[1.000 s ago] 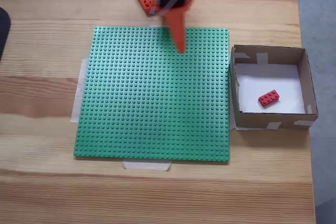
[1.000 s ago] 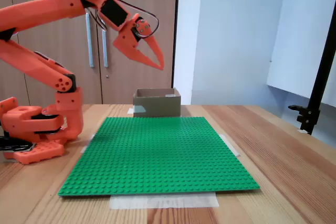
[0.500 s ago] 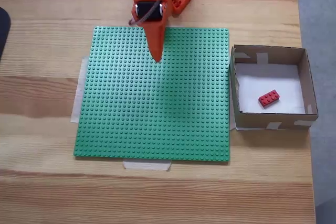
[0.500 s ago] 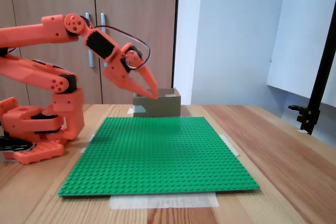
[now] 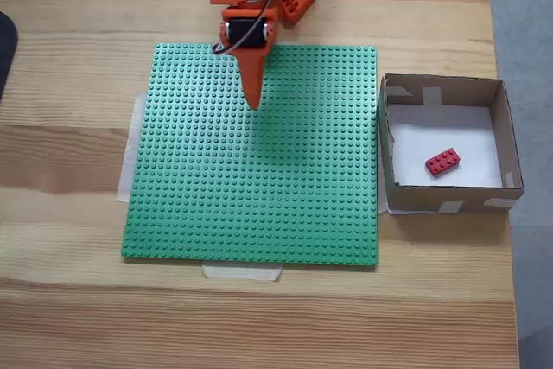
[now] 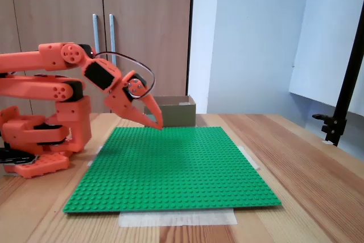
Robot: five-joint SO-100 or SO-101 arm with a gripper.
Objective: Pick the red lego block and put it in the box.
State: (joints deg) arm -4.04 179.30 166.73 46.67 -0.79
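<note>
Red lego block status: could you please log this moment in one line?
small red plastic lego block: in brown cardboard box | hand: shut, empty, over green baseplate

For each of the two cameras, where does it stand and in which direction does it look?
A fixed view: above the table, looking straight down; the gripper points over the green baseplate, and the red lego block lies in the box.
Another fixed view: low at the table edge, looking level across; arm and base show left.
Both share gripper, baseplate, box.
</note>
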